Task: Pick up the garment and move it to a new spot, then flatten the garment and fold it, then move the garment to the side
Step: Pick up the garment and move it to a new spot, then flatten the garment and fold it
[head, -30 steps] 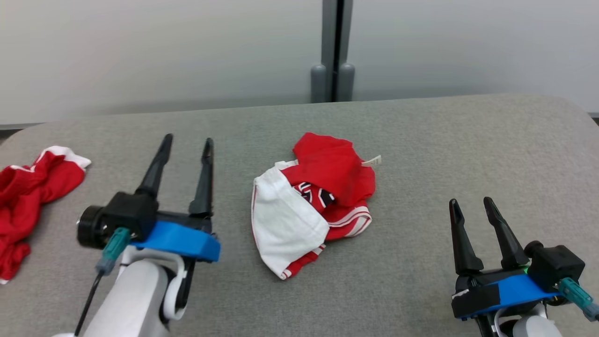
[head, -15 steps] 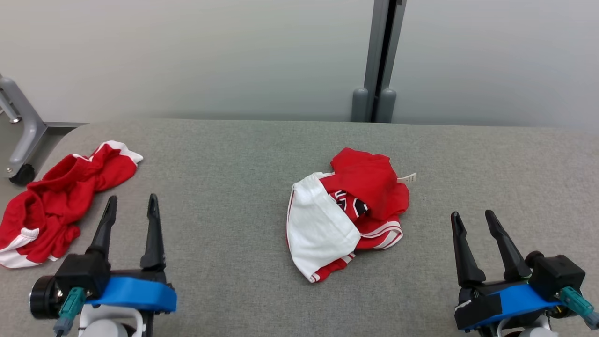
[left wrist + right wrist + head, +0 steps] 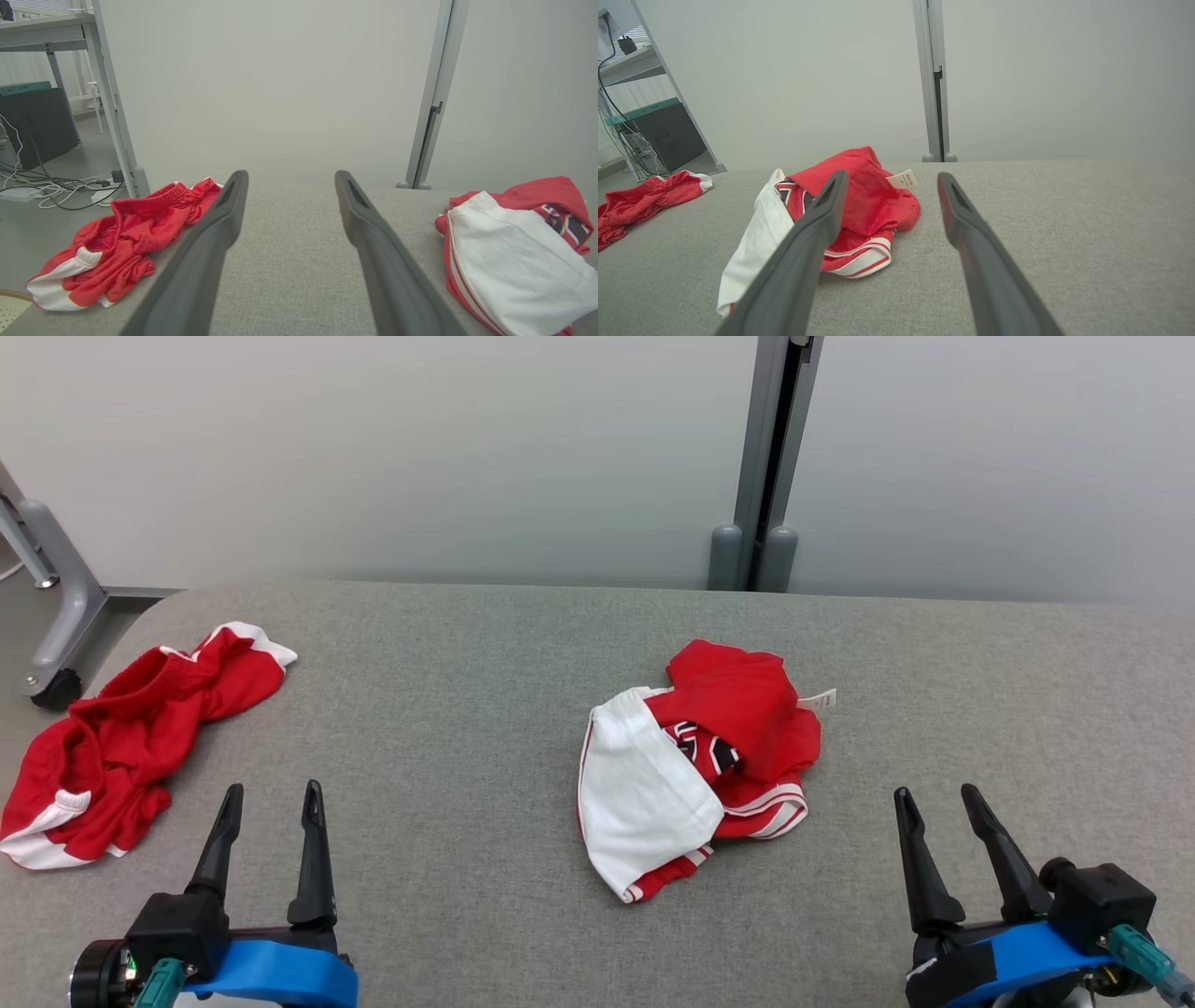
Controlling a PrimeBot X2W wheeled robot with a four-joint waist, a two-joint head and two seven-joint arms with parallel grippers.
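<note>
I see my left end effector (image 3: 273, 789) and right end effector (image 3: 934, 791) both released and empty at the bench's (image 3: 448, 709) near edge, the bunched red-and-white garment (image 3: 691, 765) lying mid-bench ahead between them, nearer the right, its long axis seemingly running near-to-far.

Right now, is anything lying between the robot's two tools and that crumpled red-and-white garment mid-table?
Nothing visible. Only bare grey table lies between the left tool, the right tool and the red-and-white garment. The other red garment sits at the table's far left, outside both paths.
</note>
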